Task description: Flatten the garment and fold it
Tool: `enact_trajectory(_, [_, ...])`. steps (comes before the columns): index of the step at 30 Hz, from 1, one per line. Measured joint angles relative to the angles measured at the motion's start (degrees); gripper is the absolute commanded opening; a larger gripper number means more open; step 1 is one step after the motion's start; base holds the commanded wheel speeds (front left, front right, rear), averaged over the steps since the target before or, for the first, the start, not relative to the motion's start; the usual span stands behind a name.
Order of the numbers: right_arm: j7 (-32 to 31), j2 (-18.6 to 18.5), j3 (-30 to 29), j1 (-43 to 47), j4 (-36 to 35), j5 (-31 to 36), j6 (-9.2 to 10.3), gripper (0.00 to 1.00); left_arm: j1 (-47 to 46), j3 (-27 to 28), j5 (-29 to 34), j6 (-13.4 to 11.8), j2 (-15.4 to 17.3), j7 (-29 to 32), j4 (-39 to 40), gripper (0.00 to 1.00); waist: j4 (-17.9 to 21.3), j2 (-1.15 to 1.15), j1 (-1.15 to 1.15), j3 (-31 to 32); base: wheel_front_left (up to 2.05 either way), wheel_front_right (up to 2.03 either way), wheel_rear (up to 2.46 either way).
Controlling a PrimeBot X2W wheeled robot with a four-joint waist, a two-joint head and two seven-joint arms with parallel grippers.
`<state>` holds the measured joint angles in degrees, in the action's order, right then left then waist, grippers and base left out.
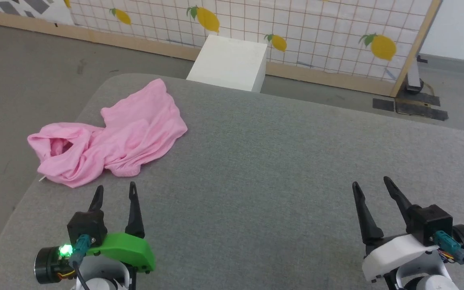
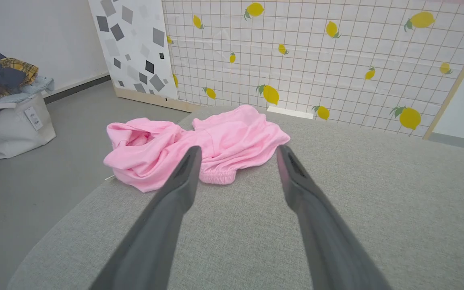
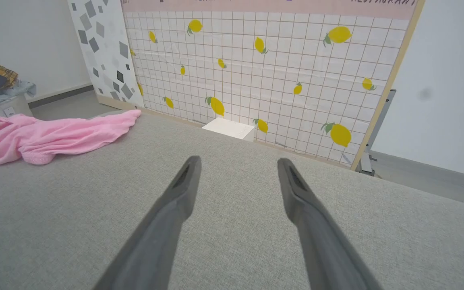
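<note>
The pink garment [image 1: 111, 137] lies crumpled at the far left of the grey padded table [image 1: 280, 169], one bunched end hanging over the left edge. It also shows in the left wrist view [image 2: 199, 145] and far left in the right wrist view [image 3: 50, 135]. My left gripper [image 1: 115, 191] is open just short of the garment's near edge, nothing between its fingers [image 2: 179, 181]. My right gripper [image 1: 371, 183] is open over bare table at the lower right, well away from the cloth.
A white box [image 1: 230, 62] stands on the floor behind the table, in front of a lemon-patterned grid screen [image 1: 296, 28]. A bag heaped with clothes [image 2: 8, 104] sits on the floor to the left. Grey floor surrounds the table.
</note>
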<state>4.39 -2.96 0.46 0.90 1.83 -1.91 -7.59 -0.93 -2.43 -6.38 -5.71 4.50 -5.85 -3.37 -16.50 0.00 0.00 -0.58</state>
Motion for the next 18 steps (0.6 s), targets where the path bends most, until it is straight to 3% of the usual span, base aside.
enact_trajectory(18, [1.5, 0.0, 0.9, 0.0, 0.1, -0.7, 0.00, 1.00, 0.0, -1.4, -1.9, -2.2, 1.4, -1.8, -1.0, 1.00, -5.0, 0.00, 0.00, -0.1, 0.00, 0.00, 0.00])
